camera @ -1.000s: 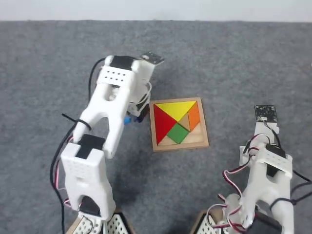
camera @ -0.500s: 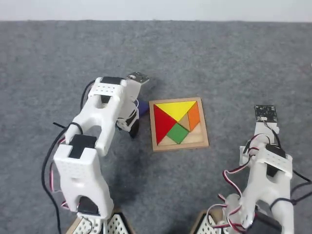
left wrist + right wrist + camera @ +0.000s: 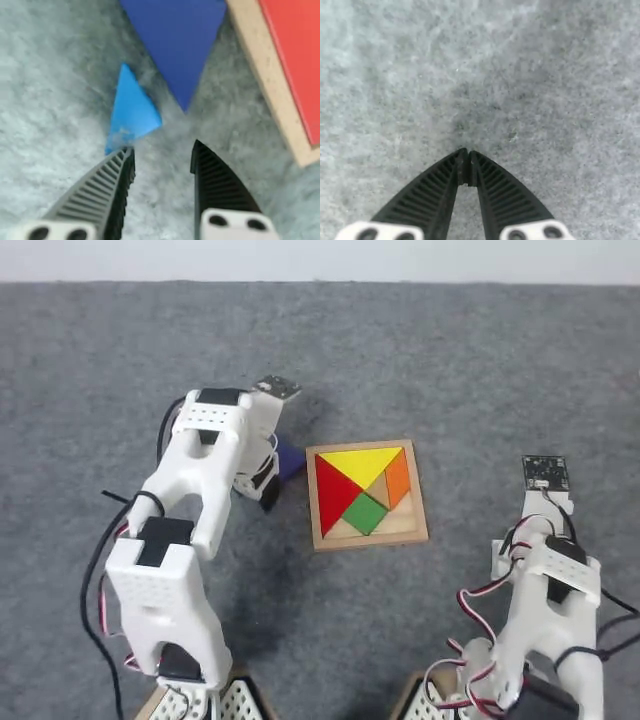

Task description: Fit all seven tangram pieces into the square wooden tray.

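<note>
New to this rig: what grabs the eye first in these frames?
The wooden tray sits mid-table, with a red triangle, a yellow triangle and smaller pieces set in it. On the left arm's side of it, the left tool hangs open over a light blue triangle, with a dark blue piece beside the tray. The right tool is shut over bare grey mat.

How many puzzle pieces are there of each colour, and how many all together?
Yellow piece: 1
Red piece: 1
Orange piece: 1
Green piece: 1
Dark blue piece: 1
Light blue piece: 1
Total: 6 clear pieces. A brownish triangle in the tray may be a seventh; I cannot tell.
</note>
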Tool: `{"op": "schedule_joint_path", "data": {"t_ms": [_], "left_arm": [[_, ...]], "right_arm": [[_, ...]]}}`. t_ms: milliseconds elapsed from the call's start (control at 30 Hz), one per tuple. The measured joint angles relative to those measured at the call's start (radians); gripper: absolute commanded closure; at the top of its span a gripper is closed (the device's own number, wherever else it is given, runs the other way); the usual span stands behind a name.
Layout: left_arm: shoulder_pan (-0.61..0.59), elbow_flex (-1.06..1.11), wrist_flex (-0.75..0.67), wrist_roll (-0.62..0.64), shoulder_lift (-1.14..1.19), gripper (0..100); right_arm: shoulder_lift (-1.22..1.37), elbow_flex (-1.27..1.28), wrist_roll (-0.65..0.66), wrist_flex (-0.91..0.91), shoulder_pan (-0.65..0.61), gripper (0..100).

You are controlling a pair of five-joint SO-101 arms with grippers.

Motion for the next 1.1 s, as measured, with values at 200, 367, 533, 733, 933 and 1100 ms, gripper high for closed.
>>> {"op": "schedule_joint_path", "data": {"t_ms": [200,367,533,733,933,1100], "left_arm": [[0.0,-0.063,-0.017,-0.006,0.0,82],[0.0,-0.066,-0.048,-0.021,0.002,82],[-0.018,-0.092,-0.083,-0.052,0.114,82],[-0.04,-0.18,-0.049,-0.078,0.181,83],[-0.038,-0.195,-0.044,-0.094,0.19,95],[-0.041,-0.213,-0.046,-0.11,0.192,99]], "right_arm": [[0.0,0.0,0.0,0.0,0.0,99.1],[0.0,0.0,0.0,0.0,0.0,99.1],[0.0,0.0,0.0,0.0,0.0,99.1],[0.0,0.0,0.0,0.0,0.0,99.1],[0.0,0.0,0.0,0.0,0.0,99.1],[0.0,0.0,0.0,0.0,0.0,99.1]]}}
